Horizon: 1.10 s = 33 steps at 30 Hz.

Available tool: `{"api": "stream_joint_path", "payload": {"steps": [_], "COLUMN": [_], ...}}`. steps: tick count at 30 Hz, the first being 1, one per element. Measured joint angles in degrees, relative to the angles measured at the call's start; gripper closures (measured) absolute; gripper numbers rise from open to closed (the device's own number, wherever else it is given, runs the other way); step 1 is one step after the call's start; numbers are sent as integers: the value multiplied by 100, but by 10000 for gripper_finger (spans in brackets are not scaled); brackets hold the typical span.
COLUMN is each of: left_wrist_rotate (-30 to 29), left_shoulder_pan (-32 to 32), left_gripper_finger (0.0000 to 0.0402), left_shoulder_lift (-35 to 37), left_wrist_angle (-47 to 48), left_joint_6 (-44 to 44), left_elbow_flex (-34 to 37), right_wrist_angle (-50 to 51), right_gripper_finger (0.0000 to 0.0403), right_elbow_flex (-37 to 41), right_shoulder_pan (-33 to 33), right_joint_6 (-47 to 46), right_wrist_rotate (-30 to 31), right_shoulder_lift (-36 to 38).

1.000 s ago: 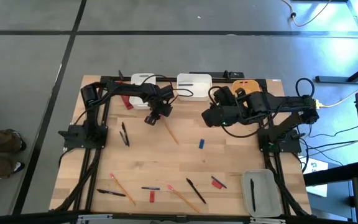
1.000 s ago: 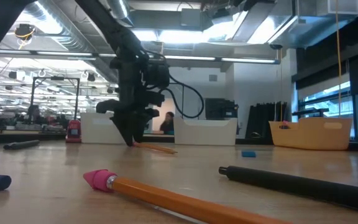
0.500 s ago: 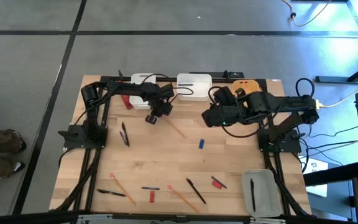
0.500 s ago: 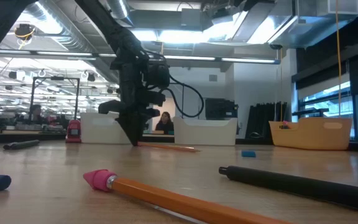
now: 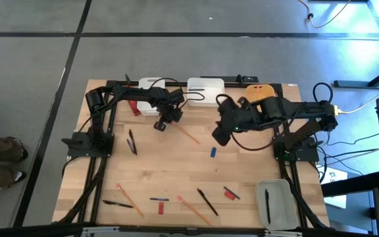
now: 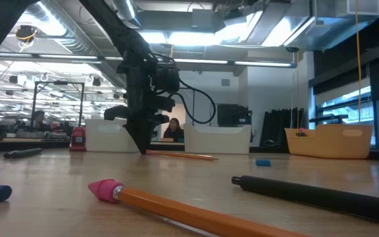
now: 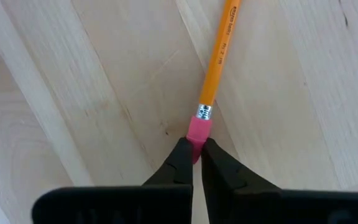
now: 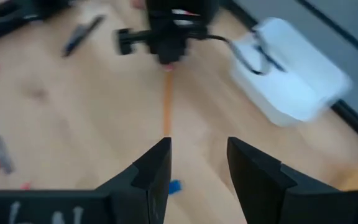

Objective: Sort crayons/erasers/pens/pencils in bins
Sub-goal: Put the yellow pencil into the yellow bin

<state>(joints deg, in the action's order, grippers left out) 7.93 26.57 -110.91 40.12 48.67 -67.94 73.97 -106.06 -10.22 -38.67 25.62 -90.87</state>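
Only left wrist view shows fingers (image 7: 180,163) pinching pencil (image 7: 216,62).

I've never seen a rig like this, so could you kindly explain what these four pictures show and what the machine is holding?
It is a robot with two dark arms at a wooden table. One picture looks down from above, one looks level across the tabletop, and two come from cameras on the wrists. The left gripper has its jaws shut on the pink end of a pencil lying on the wood. The right gripper hangs open nearby, empty. Pens, more pencils and small pieces lie scattered; bins line the edges.
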Motion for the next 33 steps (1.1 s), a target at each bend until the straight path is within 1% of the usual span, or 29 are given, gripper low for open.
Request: {"api": "stream_joint_path", "payload": {"steps": [3, 6, 10, 16, 24, 27, 29, 33], "left_wrist_rotate": [6, 27, 36, 180, 128, 114, 60, 52], "left_shoulder_pan": [0, -2, -3, -32, -173, -254, -302, -323], "left_gripper_finger": [400, 400, 401, 401, 401, 402, 401, 401], "left_shoulder_lift": [0, 0, 24, 258, 476, 580, 672, 870], "left_wrist_angle": [2, 24, 135, 442, 678, 666, 621, 654], "left_joint_6": [-7, -37, -163, -176, -367, -524, -665, -1056], "left_elbow_flex": [0, -2, -64, -26, -39, -42, -48, -118], "right_wrist_angle": [-381, -545, -557, -507, -488, -480, -461, -461], "right_gripper_finger": [246, 246, 246, 246, 246, 246, 246, 246], "right_elbow_flex": [0, 0, 0, 0, 2, 0, 0, 0], "right_shoulder_pan": [-2, 0, 2, 4, 2, 2, 2, 2], "right_joint_6": [422, 620, 594, 603, 611, 654, 841, 1215], "right_wrist_rotate": [-393, -625, -627, -627, -636, -754, -851, -1227], "right_shoulder_lift": [0, 0, 0, 24, 281, 381, 428, 444]}}
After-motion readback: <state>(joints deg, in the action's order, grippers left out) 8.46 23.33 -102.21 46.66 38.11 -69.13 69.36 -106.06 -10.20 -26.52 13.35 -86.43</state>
